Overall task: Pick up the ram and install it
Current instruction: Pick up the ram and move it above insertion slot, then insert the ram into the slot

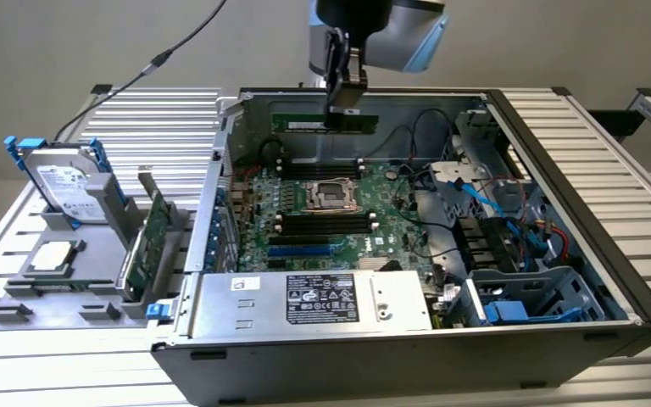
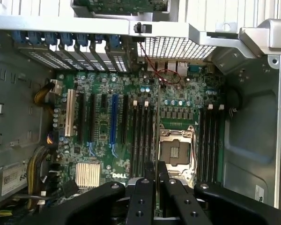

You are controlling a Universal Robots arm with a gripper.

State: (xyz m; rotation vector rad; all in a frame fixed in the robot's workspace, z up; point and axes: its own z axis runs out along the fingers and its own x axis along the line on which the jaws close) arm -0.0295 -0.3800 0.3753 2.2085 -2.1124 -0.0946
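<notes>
Slatted desk [image 1: 145,127] carries the open case [image 1: 359,373], lying on its side. Gripper [image 1: 345,108] hangs over the far end of the board, jaws narrow, pinching the ram [image 1: 303,124] by its top edge. The ram is level, clear above the far slots [image 1: 316,161]. Step: carry to slot, not seated. Judgement: seating calls for the stick parallel to a slot, then a straight press.

Soft, even light, pale glare on the slatted table [image 1: 133,127], computer case [image 1: 575,195] interior dimmer — shadowed.
</notes>
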